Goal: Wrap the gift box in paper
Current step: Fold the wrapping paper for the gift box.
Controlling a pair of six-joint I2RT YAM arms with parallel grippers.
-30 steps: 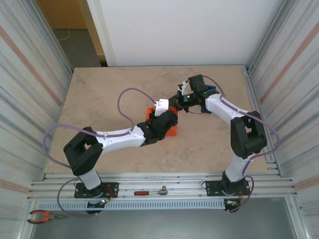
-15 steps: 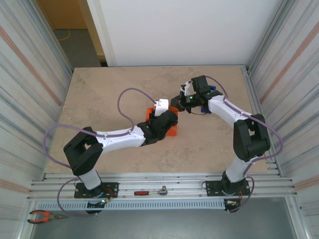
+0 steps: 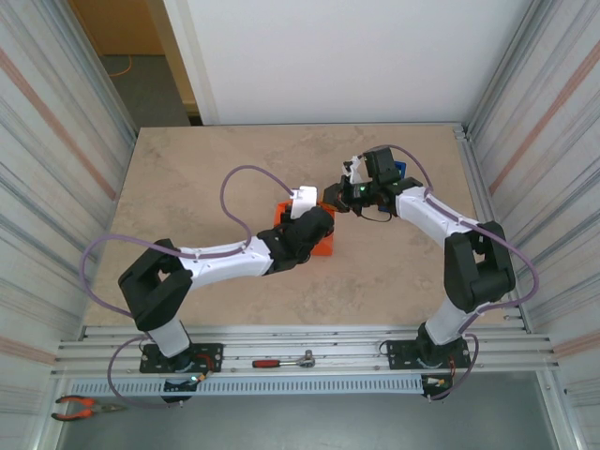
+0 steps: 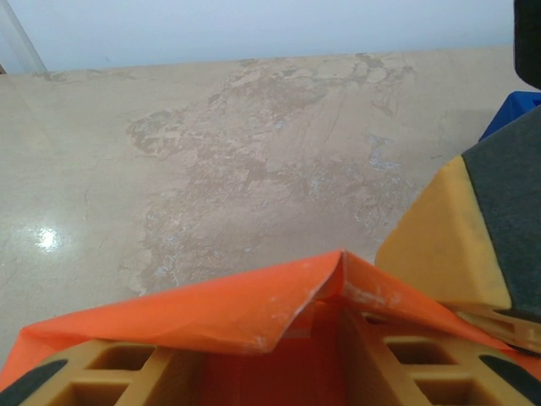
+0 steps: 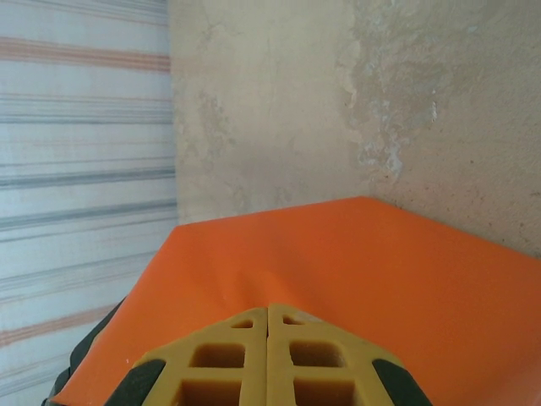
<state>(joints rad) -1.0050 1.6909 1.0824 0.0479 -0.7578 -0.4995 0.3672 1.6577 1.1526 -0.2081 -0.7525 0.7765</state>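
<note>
Risk: gift box [image 3: 324, 247] mid-tabletop sits by my part-open left gripper [image 4: 270, 365], right gripper [image 5: 268, 317] fingers together against the loose paper [image 5: 355, 254] flap; a tug here could tear it or slip the fold

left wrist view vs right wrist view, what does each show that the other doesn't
Left wrist, not right: the left fingers set apart at the paper's folds, a raised fold peak in the orange paper, another yellow and dark finger at the right, a bit of blue behind it, and a pale back wall.
Right wrist, not left: the right fingers closed together at a crease in the flat sheet, and a striped side wall.
Both: orange paper, yellow fingers and the marbled table.
</note>
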